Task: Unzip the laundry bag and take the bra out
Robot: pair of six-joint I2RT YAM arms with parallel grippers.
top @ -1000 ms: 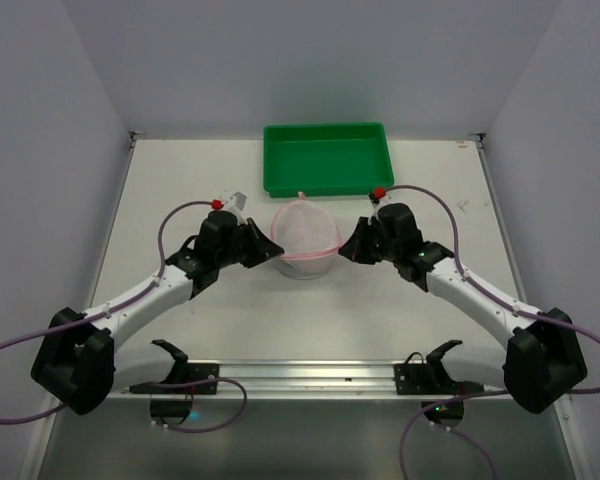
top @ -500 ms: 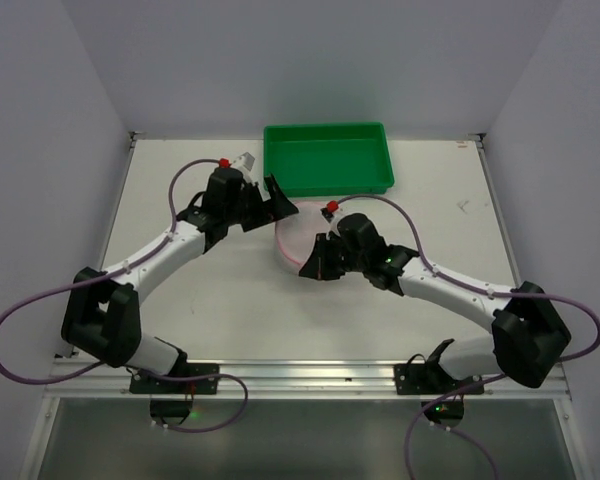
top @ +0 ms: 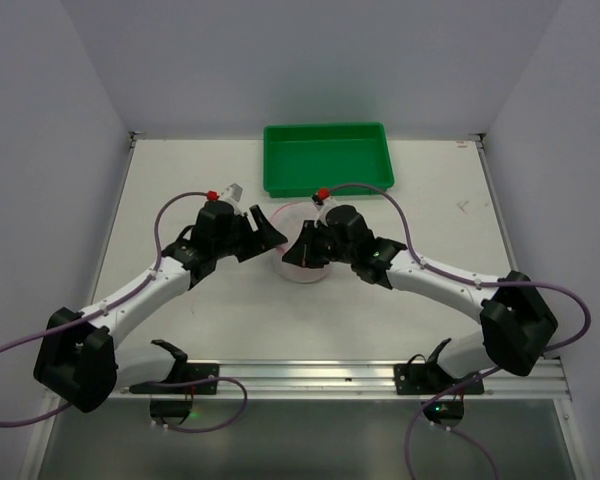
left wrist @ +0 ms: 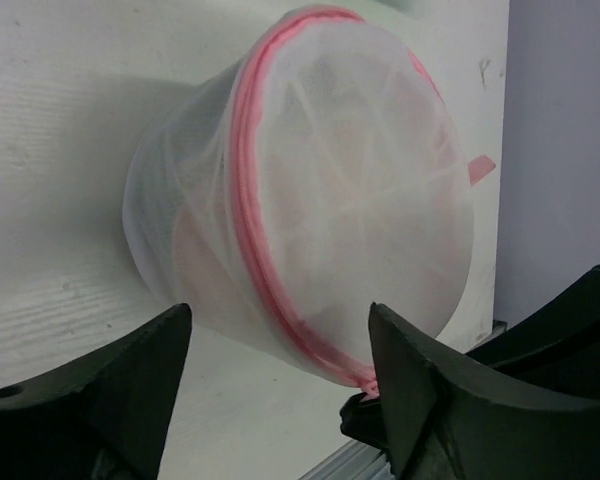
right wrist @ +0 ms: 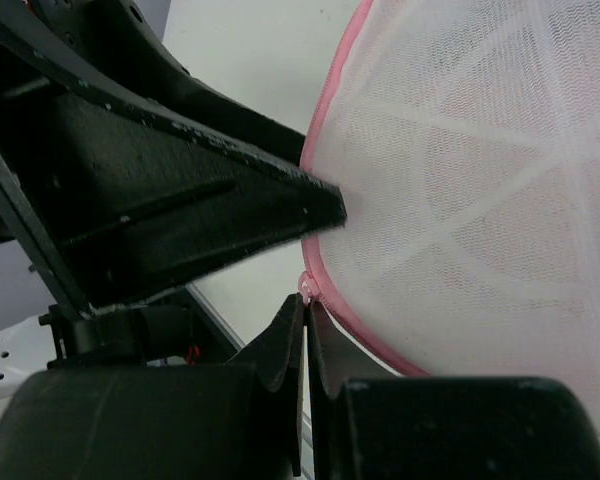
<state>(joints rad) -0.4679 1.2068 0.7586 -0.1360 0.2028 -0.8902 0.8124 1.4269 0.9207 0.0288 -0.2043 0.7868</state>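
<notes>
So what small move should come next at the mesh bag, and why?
Probably close the left pincer on the laundry bag to steady it. It stands open on either side of the bag, not touching, while the right pincer looks shut on the pink zip pull, so pulling now might drag the bag.

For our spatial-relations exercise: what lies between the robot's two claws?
The laundry bag, as the top external view shows. The open left claw is on one side of it. The right claw is on the other, closed at its pink zip rim.
</notes>
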